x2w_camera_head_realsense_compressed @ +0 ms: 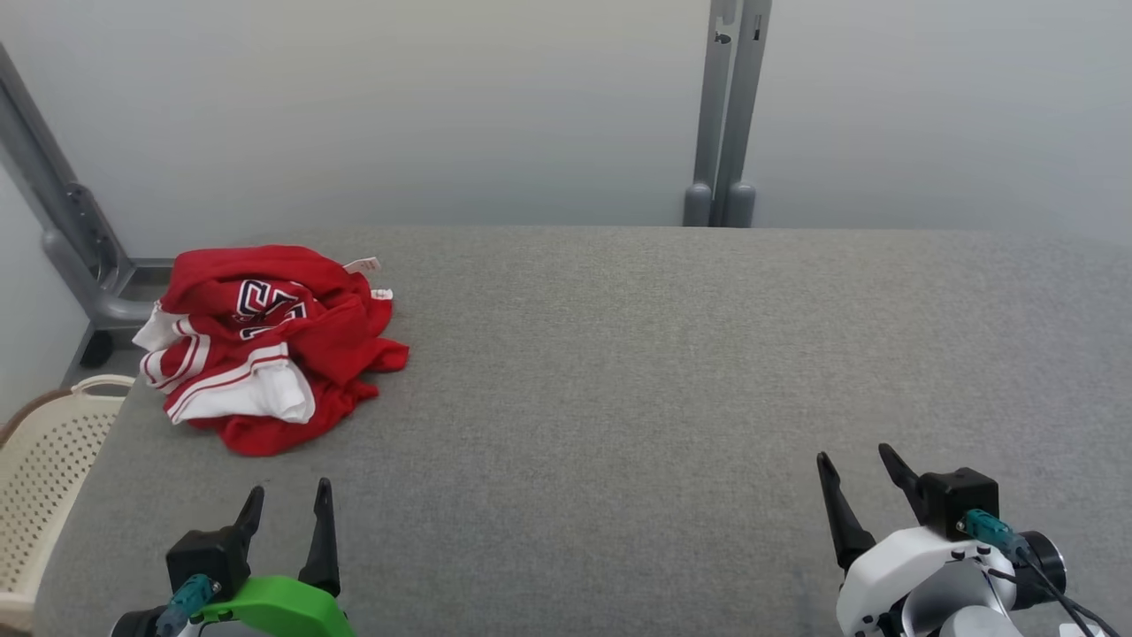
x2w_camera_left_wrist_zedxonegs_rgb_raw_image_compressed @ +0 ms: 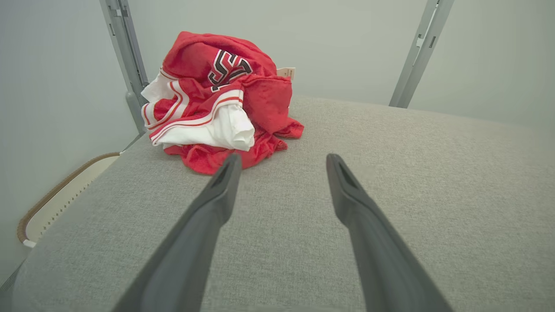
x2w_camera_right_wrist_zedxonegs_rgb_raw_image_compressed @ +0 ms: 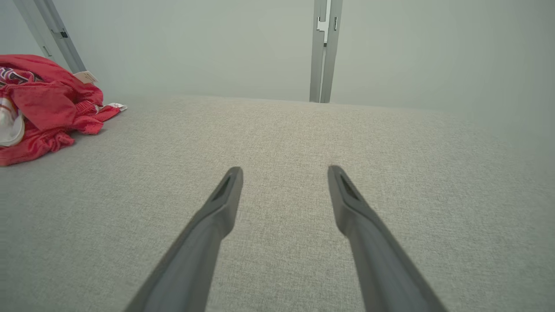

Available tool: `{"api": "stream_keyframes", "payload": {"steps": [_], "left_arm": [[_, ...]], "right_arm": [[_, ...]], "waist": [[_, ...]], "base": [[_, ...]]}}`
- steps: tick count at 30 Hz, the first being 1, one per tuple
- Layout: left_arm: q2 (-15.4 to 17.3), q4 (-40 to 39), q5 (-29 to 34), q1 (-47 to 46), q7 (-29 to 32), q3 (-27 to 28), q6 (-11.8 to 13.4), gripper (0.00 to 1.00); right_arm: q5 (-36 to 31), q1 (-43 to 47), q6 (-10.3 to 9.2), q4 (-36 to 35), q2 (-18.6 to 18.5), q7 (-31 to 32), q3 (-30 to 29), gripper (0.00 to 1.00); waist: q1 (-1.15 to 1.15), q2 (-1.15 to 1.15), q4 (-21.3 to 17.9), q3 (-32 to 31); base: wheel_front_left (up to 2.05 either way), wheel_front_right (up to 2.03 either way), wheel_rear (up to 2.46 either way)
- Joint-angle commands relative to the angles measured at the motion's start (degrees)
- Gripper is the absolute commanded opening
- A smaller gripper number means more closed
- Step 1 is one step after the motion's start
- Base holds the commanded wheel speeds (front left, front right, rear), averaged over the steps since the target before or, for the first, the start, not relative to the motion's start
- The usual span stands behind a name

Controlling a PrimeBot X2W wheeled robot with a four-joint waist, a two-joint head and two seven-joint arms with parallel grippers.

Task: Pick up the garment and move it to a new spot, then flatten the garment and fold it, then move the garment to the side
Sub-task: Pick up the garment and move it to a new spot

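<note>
On the far left of a grey fabric-covered tabletop (x2w_camera_head_realsense_compressed: 619, 354), near its back corner: crumpled red-and-white jersey garment (x2w_camera_head_realsense_compressed: 265, 345). Off the left edge, cream perforated plastic basket (x2w_camera_head_realsense_compressed: 44, 469). Behind, pale wall with grey metal posts (x2w_camera_head_realsense_compressed: 725, 115). Left gripper (x2w_camera_head_realsense_compressed: 290, 487) and right gripper (x2w_camera_head_realsense_compressed: 854, 451) spread wide, empty, at near edge.

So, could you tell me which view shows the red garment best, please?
The left wrist view: the garment is close and large, its lettering and white trim clear. The head view shows the garment whole but smaller; the right wrist view cuts it off at its left edge.
</note>
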Motion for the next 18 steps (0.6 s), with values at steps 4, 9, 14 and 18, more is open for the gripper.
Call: {"api": "stream_keyframes", "payload": {"steps": [4, 9, 14, 18], "left_arm": [[0.79, -1.25, 0.24, 0.89, 0.60, -0.09, 0.65, 1.00], [1.61, -2.54, 0.16, 1.13, 1.38, 0.08, 1.11, 1.00], [2.35, -3.71, 0.00, 1.50, 1.92, 0.36, 1.62, 1.00], [2.61, -4.62, -0.41, 1.78, 2.51, 0.36, 1.92, 1.00]], "right_arm": [[0.98, 0.37, 0.00, 0.15, -0.18, -0.71, 0.48, 1.00], [1.69, -0.01, 0.00, 0.77, -0.17, -1.47, 1.07, 1.00], [2.33, -0.68, 0.00, 1.56, -0.16, -2.28, 1.34, 1.00], [2.47, -1.06, 0.00, 2.18, -0.17, -2.69, 1.85, 1.00]], "waist": [[0.00, 0.00, 5.06, 0.23], [0.00, 0.00, 9.04, 0.51], [0.00, 0.00, 12.63, 0.57], [0.00, 0.00, 15.04, 0.65]], "base": [[0.00, 0.00, 0.00], [0.00, 0.00, 0.00], [0.00, 0.00, 0.00], [0.00, 0.00, 0.00]]}}
